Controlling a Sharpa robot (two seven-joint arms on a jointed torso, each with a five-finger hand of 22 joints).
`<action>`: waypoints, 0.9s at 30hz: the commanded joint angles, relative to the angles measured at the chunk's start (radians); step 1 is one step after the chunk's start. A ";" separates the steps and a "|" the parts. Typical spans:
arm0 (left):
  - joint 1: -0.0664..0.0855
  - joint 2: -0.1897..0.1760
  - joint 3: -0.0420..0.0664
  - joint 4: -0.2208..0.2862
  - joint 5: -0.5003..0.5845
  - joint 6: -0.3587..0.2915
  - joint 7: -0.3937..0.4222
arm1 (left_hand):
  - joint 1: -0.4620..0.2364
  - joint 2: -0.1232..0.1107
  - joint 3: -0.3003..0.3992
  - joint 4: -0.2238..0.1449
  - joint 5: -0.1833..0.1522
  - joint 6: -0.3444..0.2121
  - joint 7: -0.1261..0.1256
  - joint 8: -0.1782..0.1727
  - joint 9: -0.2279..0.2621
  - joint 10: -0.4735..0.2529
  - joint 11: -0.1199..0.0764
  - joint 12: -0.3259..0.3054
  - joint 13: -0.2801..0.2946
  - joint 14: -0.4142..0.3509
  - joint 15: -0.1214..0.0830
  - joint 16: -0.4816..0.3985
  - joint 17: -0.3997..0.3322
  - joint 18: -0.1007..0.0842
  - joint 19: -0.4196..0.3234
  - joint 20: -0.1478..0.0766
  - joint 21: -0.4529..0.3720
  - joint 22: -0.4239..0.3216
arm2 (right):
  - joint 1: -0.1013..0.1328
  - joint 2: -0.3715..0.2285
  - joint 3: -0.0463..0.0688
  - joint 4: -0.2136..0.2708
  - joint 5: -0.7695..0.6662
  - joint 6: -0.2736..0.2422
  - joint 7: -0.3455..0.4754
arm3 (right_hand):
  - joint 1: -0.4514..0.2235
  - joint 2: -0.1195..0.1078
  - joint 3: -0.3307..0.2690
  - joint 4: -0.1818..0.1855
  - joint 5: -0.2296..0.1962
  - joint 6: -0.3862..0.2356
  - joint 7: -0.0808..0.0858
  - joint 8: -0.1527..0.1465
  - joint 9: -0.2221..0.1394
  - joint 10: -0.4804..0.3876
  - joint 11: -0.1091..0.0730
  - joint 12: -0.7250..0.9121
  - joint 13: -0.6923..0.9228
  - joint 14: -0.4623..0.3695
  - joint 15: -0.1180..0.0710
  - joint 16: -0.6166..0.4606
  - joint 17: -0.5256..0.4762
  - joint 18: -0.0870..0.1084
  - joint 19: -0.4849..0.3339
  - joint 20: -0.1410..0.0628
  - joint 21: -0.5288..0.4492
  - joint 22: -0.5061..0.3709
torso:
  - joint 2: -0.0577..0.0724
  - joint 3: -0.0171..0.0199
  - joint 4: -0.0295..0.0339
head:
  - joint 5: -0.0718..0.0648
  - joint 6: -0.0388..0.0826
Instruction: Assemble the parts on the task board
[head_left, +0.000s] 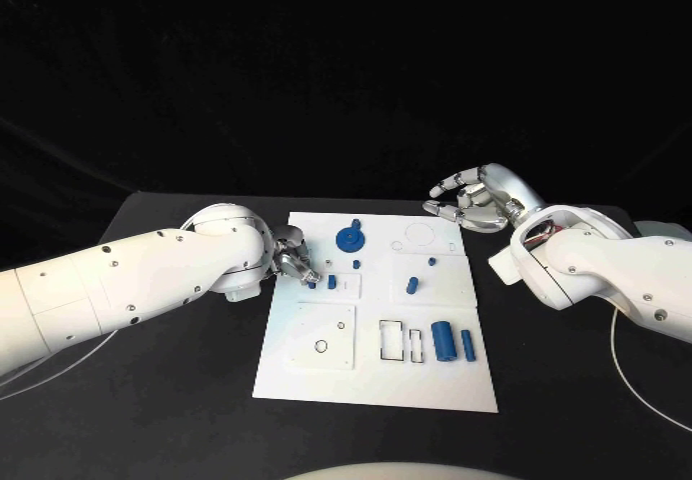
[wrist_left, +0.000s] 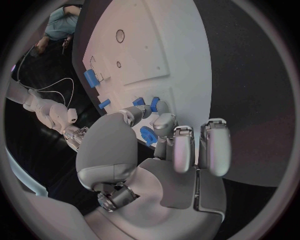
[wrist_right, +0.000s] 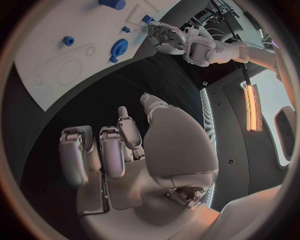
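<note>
**Left robot hand works a small blue part at the board's left edge**

The left robot hand sits right at the left edge of the task board, fingertips bunched around a small blue part. The left wrist view suggests a pinch on that part, but I can't tell for sure if it's truly gripped. Beside it, a blue peg stands in the board. The blue gear lies further up the board. The right robot hand hovers off the board's far-right corner over the bench, fingers curled, carrying nothing. The trick here, I'd say: keep the part square to its socket, lower slowly, don't nudge the neighbouring peg.
</note>
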 joint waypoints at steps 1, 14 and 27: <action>-0.002 0.002 -0.001 -0.001 0.006 0.022 0.000 | -0.014 0.001 -0.025 0.012 -0.003 0.002 0.005 -0.005 0.000 -0.002 -0.006 -0.001 0.002 0.104 -0.004 0.004 0.263 -0.011 0.028 -0.009 0.005 0.077 | 0.000 0.000 0.000 0.001 -0.002 -0.003 0.013 | -0.009 0.000 0.003 -0.001 0.002 -0.005 0.001 0.007 0.001 -0.007 0.003 -0.005 -0.002 0.080 -0.007 -0.007 0.177 0.008 0.075 -0.005 -0.005 0.230 | 0.000 0.0003 0.0000 | -0.001 0.001; -0.002 0.001 -0.001 -0.003 0.002 0.006 0.000 | -0.019 0.004 -0.061 0.036 -0.002 0.005 0.005 -0.007 0.000 -0.002 -0.005 0.001 0.004 0.104 -0.004 0.004 0.263 -0.012 0.029 -0.009 0.007 0.081 | 0.000 -0.001 0.000 0.000 -0.002 -0.009 0.014 | -0.015 0.000 0.002 0.000 0.002 -0.006 0.001 0.007 0.001 -0.008 0.003 -0.006 -0.003 0.079 -0.006 -0.010 0.173 0.010 0.071 -0.005 -0.013 0.225 | 0.000 0.0002 -0.0006 | -0.002 0.003; -0.003 -0.008 0.006 0.012 0.026 -0.048 0.004 | -0.065 0.011 -0.174 0.102 -0.003 0.012 0.008 -0.014 0.002 -0.002 -0.003 0.004 0.007 0.104 -0.003 0.004 0.263 -0.012 0.029 -0.008 0.006 0.080 | -0.001 0.001 0.000 -0.003 -0.003 -0.012 0.017 | -0.021 0.000 0.000 0.001 0.002 -0.007 0.001 0.008 0.001 -0.010 0.003 -0.007 -0.004 0.078 -0.006 -0.011 0.171 0.011 0.068 -0.005 -0.018 0.222 | 0.001 -0.0004 -0.0016 | -0.003 0.005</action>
